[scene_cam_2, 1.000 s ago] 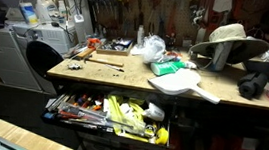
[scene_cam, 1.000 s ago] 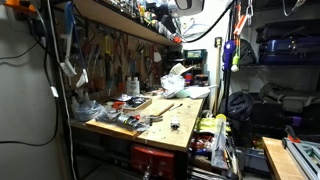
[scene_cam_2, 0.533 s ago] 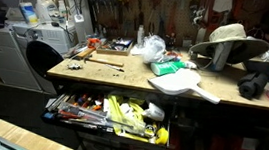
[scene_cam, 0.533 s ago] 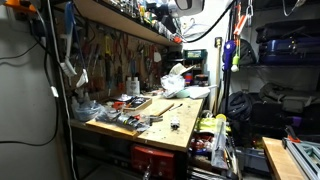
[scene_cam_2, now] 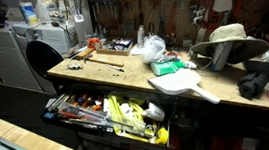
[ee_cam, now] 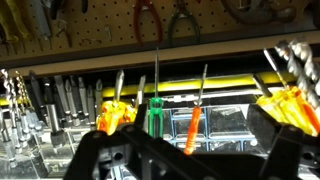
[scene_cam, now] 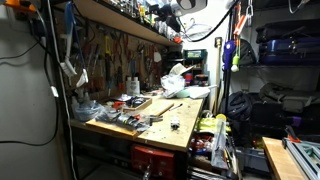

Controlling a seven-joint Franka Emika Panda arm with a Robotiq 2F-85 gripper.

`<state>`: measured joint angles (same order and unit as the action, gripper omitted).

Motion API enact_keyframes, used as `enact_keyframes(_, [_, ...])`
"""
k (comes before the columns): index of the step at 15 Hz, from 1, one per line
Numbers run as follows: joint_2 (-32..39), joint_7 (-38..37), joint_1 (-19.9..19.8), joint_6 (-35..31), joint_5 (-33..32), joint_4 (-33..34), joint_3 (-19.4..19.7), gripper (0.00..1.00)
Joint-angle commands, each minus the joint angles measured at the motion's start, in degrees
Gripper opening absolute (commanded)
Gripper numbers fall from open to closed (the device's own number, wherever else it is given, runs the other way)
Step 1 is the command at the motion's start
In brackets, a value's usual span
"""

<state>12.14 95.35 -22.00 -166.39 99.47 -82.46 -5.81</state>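
In the wrist view my gripper (ee_cam: pixel 185 150) is open and empty, its dark fingers (ee_cam: pixel 285 140) spread wide at the lower corners. It faces a tool rack close ahead. Between the fingers hang an orange screwdriver (ee_cam: pixel 194 125) and a green screwdriver (ee_cam: pixel 154 115), with orange-yellow handled ones (ee_cam: pixel 114 116) to the left and more at the right (ee_cam: pixel 290 105). Pliers (ee_cam: pixel 148 20) hang on the pegboard above. In an exterior view the arm (scene_cam: pixel 180 8) is high up by the shelf above the workbench (scene_cam: pixel 175 130).
The wooden workbench (scene_cam_2: pixel 124 76) carries tools, a white plastic bag (scene_cam_2: pixel 149 48), a straw hat (scene_cam_2: pixel 227 37) and a white paddle-shaped board (scene_cam_2: pixel 179 85). An open drawer (scene_cam_2: pixel 110 115) full of tools sticks out below. Clear parts bins (ee_cam: pixel 220 125) sit behind the screwdrivers.
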Motion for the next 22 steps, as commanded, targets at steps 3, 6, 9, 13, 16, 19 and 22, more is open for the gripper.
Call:
enact_keyframes(3, [-8.36, -13.08, -0.71, 1.33, -16.09, -12.62, 2.03, 1.00])
enact_keyframes(6, [-12.28, -24.18, -0.89, 3.20, -30.09, -19.34, 4.04, 1.00])
enact_keyframes(9, [-15.37, -35.64, 3.93, 8.29, -43.83, -23.93, 11.57, 1.00])
enact_keyframes(13, [-18.41, -51.71, 4.58, 20.81, -62.25, -24.38, 15.05, 1.00])
enact_keyframes(16, [-19.46, -62.29, 5.72, 34.64, -70.30, -20.16, 16.55, 1.00])
enact_keyframes(19, [-19.06, -70.37, 7.37, 48.24, -73.69, -14.51, 17.50, 1.00])
enact_keyframes(22, [-16.20, -77.52, 8.45, 57.99, -75.33, -7.74, 17.62, 1.00])
